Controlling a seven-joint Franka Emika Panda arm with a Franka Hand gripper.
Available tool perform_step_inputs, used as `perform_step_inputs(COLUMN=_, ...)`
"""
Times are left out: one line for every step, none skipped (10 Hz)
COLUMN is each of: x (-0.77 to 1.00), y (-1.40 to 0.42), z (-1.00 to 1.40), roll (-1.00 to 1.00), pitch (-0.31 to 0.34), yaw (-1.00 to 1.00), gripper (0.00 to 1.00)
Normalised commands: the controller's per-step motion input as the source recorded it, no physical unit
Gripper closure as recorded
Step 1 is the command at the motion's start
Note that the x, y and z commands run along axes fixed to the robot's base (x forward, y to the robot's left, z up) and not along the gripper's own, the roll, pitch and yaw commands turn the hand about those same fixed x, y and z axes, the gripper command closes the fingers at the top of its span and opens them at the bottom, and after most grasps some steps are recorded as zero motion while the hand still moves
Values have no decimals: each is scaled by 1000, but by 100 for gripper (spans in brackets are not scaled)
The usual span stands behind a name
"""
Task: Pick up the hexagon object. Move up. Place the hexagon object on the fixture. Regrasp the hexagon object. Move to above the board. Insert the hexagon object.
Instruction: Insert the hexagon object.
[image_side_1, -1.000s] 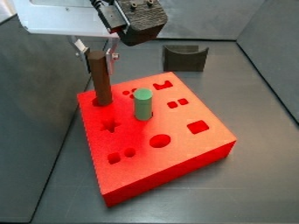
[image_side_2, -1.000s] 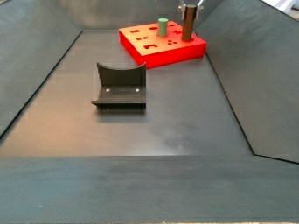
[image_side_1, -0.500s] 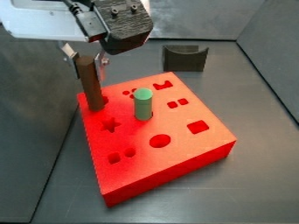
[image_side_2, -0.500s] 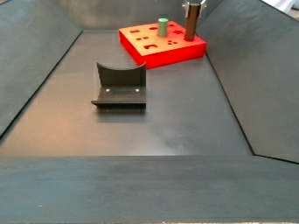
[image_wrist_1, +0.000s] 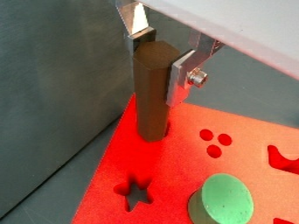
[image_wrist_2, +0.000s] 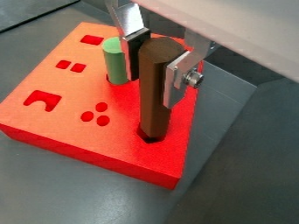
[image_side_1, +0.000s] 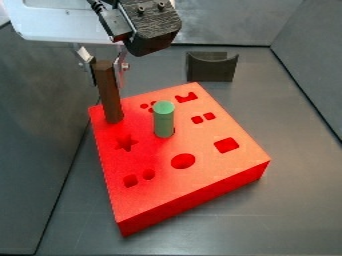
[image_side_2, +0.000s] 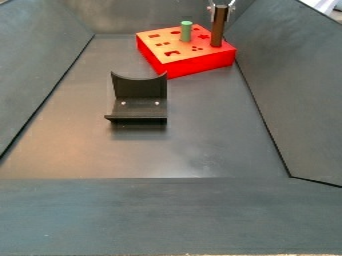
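Note:
The hexagon object, a long dark brown bar, stands upright with its lower end over a hole at a corner of the red board. My gripper is directly above the board, shut on the bar's top end. In both wrist views the silver fingers press the bar from two sides, with the gripper at its top. It also shows in a side view at the board's far corner. The fixture stands empty on the floor.
A green round-topped peg stands in the board beside the bar. A star cutout and other shaped holes lie open in the board's top. Dark sloping walls surround the grey floor.
The gripper and bar swung left and leaned half a second ago. Now they have come back slightly right.

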Motion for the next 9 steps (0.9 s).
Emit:
perform_step_inputs(x=0, y=423, z=-543, roll=31, pitch=34, yaw=71, gripper=100)
perform_step_inputs(x=0, y=0, z=0, roll=0, pitch=-4, yaw=0, gripper=100)
perform_step_inputs(x=54, y=-114, z=-63, roll=0, pitch=-4, yaw=0, gripper=100)
perform_step_inputs(x=0, y=-34, z=-380, roll=0, pitch=-57, yaw=0, gripper=100)
perform_step_inputs(x=0, y=-146, z=-860, roll=123, pitch=-179, yaw=0, gripper=100)
perform_step_inputs(x=0, y=-40, z=-917, roll=100, pitch=-153, yaw=0, gripper=100)
perform_step_inputs(x=0, y=-60, z=-514, roll=156, pitch=-143, yaw=0, gripper=100)
perform_step_inputs(x=0, y=0, z=0, roll=0, pitch=-11, yaw=0, gripper=100)
perform_step_inputs(x=0, y=0, z=0, roll=0, pitch=0, yaw=0, gripper=100)
